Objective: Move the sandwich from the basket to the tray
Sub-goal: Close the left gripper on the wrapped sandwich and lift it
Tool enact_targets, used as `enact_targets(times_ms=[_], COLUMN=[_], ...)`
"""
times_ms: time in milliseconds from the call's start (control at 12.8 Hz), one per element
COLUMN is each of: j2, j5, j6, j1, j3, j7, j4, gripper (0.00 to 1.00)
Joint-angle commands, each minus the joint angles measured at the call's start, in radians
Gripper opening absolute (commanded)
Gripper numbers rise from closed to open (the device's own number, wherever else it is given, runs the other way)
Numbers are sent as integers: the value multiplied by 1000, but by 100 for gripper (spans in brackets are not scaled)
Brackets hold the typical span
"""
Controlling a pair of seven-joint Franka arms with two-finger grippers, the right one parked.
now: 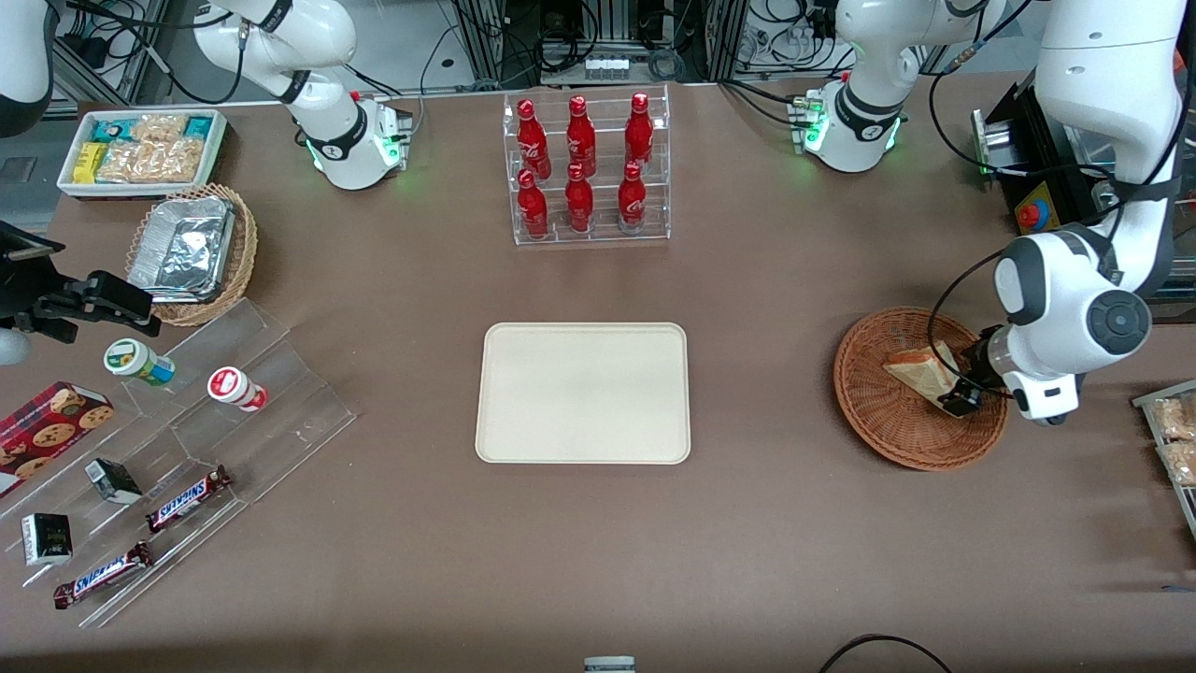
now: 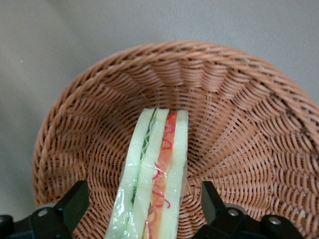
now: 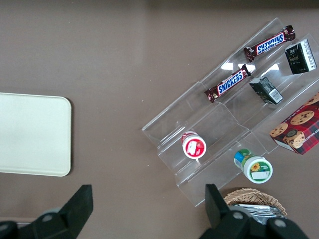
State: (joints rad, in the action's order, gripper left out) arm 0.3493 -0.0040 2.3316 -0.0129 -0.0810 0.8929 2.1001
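We have the gripper [image 2: 142,211] lowered into the reddish-brown wicker basket [image 1: 864,397], at the working arm's end of the counter [image 1: 766,523]. Its fingers [image 2: 75,201] are spread apart, one on each side of the sandwich [image 2: 154,174], and in the wrist view a gap shows between each finger and the bread, so nothing is gripped yet. The sandwich stands on edge in the basket with its cut face toward the wrist camera, green and red filling layers running between pale bread slices under clear wrap.

To do this step well, we judge that we should close across the flat bread faces, not across the filling edge, and keep the wedge centred between the fingers so neither pushes it over first. The bread looks soft, so we would squeeze only enough to hold it without crushing the layers or slipping on the wrap. Then we would lift straight up until the wedge clears the basket rim before carrying it sideways.

The cream tray [image 1: 523,439] lies flat at the middle of the counter, well apart from the basket, nearer the front camera than the rack of red bottles [image 1: 587,168].
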Motion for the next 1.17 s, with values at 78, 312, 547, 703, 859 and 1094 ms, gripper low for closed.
enact_targets(times_ms=[78,312,547,703,859,1094], j2=[7,8,-4,-18,-19,-19], j5=[-11,-10,-10,-7,-2,7], j6=[101,97,66,-39,-153,-218], j1=[7,8,8,19,80,132], j3=[-2,0,4,9,7,9], j7=[-5,-15,-19,-20,-70,-138], j4=[72,72,52,-12,-92,-158], gripper=[96,81,46,34,25,25])
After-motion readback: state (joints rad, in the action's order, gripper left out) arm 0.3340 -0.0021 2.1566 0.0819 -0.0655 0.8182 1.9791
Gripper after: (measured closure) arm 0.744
